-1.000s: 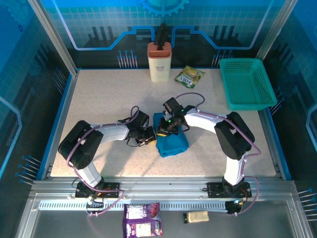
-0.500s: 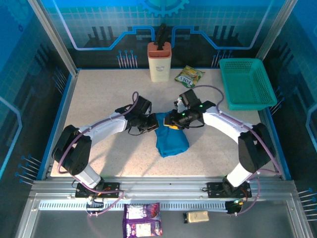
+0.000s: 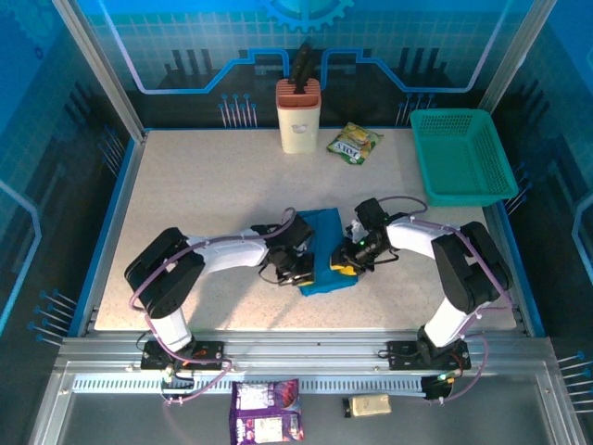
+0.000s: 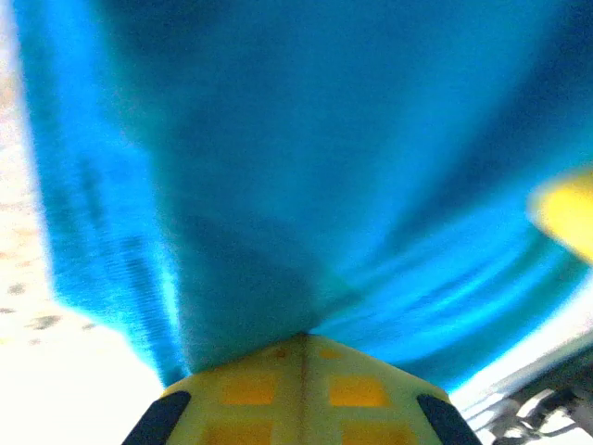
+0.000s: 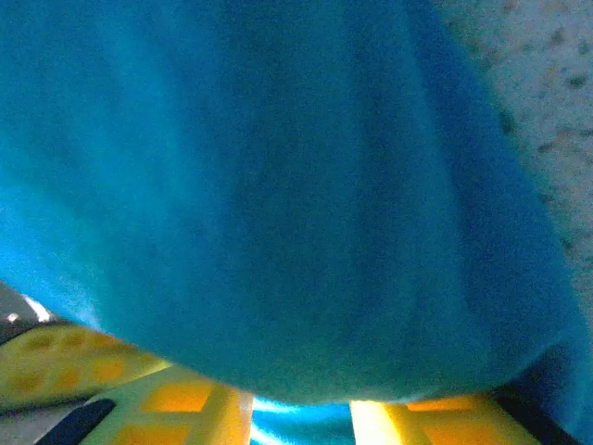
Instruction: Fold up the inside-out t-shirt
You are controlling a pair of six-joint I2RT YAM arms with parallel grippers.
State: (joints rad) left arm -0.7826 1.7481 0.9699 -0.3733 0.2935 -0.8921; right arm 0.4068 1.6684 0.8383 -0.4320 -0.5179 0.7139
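Both arms reach inward from their bases with elbows bent, wrists low over the middle of the worktop (image 3: 185, 185), tools facing each other. The left tool (image 3: 301, 272) is pinched closed on a fold of the inside-out t-shirt (image 3: 324, 236). The right tool (image 3: 341, 267) has its fingers parted, with cloth between them.

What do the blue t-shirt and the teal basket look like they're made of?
The t-shirt: soft, matte knit cloth, probably cotton; it lies in limp folds. The basket: likely rigid moulded plastic, with a grid of holes and a straight rim.
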